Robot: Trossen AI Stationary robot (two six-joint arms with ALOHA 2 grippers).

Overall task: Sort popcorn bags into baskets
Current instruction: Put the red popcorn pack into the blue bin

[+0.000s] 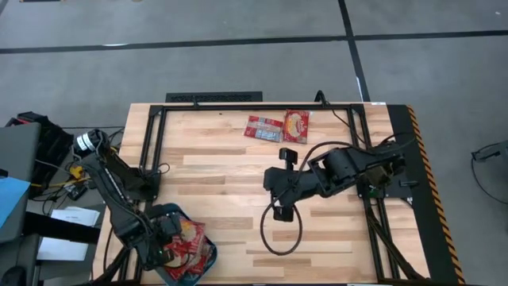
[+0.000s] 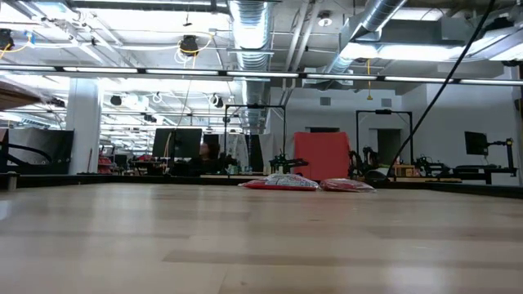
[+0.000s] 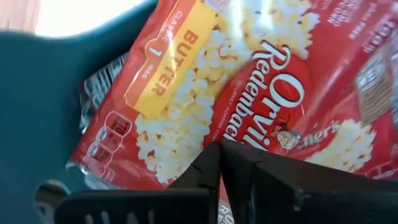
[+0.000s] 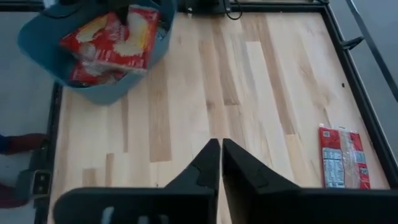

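Note:
The teal basket sits at the table's near-left corner and holds several red popcorn bags. My left gripper is shut and points down over the top bag in the basket. Two more bags lie flat side by side near the far edge, and they also show in the low view. My right gripper is shut above bare wood at mid-table, facing the table's left side. It is well short of the basket, and one far-edge bag lies off to its side. My left gripper's shut fingertips stand from above right at the printed face of the top bag, which lies flat in the basket. I cannot tell whether they touch it.
A black metal frame runs along the table's far edge and down both sides. A black cable loop hangs in the air from the right arm. Bare tabletop stretches between the basket and the far bags.

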